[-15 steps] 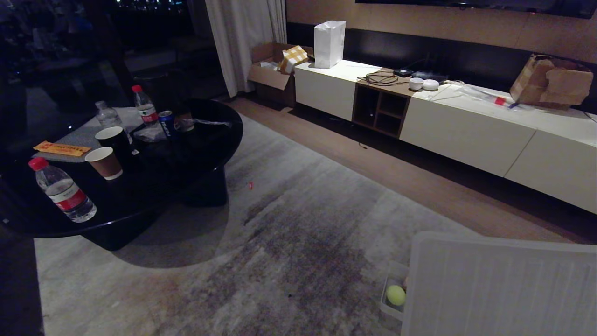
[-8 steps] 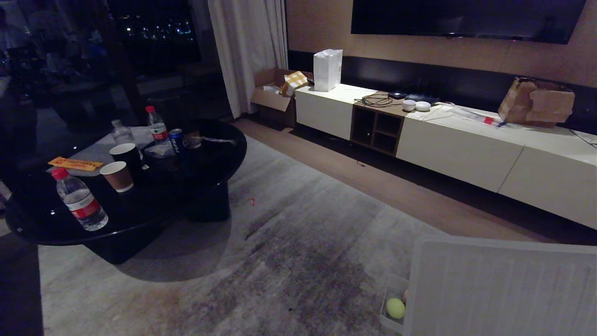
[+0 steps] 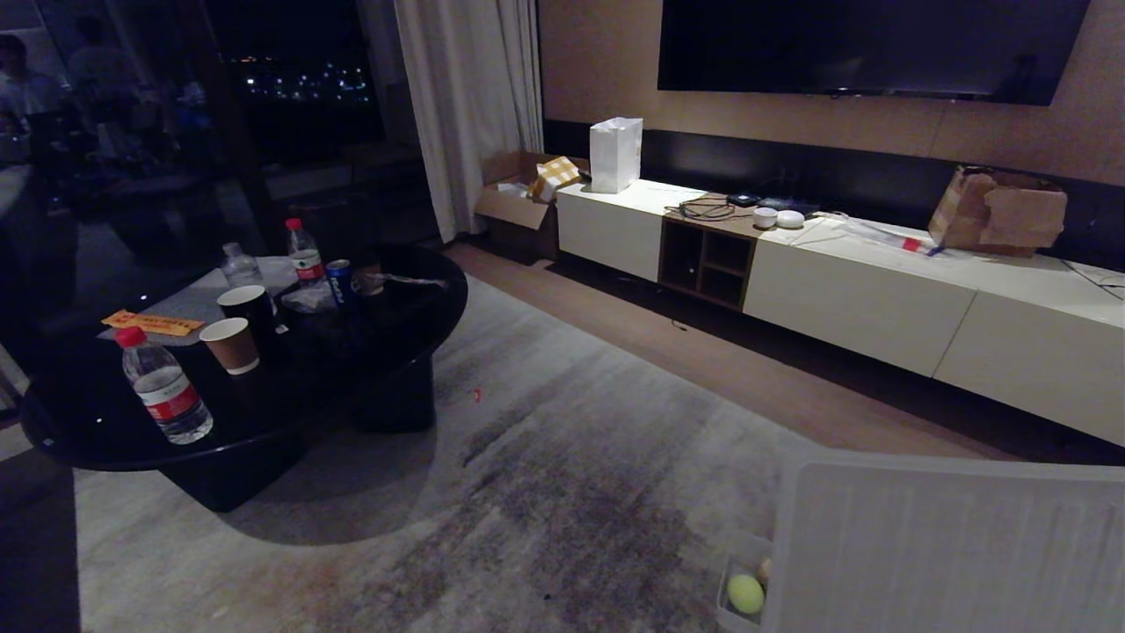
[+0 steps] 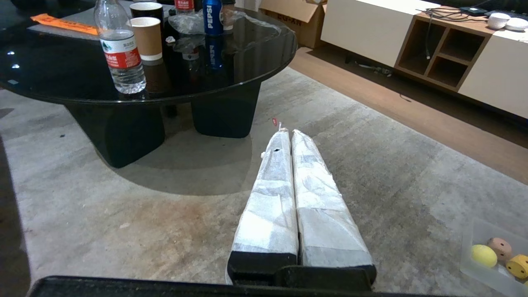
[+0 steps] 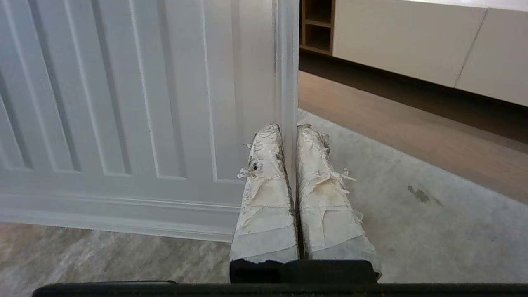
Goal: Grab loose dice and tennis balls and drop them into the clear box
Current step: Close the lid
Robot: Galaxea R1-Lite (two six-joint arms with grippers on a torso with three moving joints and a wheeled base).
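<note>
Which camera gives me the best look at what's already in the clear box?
Left wrist view: the clear box shows a tennis ball, a beige die and a yellow die. Head view shows only the ball beside the ribbed lid. Right wrist view shows only the lid.

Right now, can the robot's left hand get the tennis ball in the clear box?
Probably yes. The left hand is shut and holds nothing, and only bare carpet lies between it and the clear box. The tennis ball sits uncovered on this side, beside two dice.
</note>
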